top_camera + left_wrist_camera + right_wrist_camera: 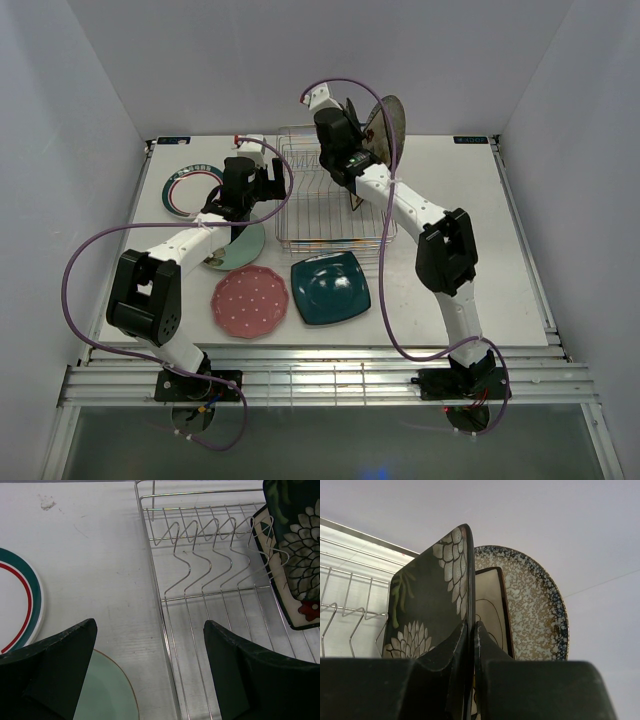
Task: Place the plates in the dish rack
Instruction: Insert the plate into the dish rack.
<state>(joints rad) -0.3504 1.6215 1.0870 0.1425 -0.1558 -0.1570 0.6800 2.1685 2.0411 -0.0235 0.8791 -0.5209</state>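
Between the right fingers [452,655], pinched shut, sits the rim of the glossy black floral square plate [427,610], on edge in the wire dish rack [325,241]. Just behind it stand a cream square plate [490,605] and a speckled grey round plate [535,610]. Nearby, the left fingers [55,665] gape wide and empty over a mint plate [107,690] beside the rack.

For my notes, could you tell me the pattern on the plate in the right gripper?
Black plate with pale flowers; right wrist view.
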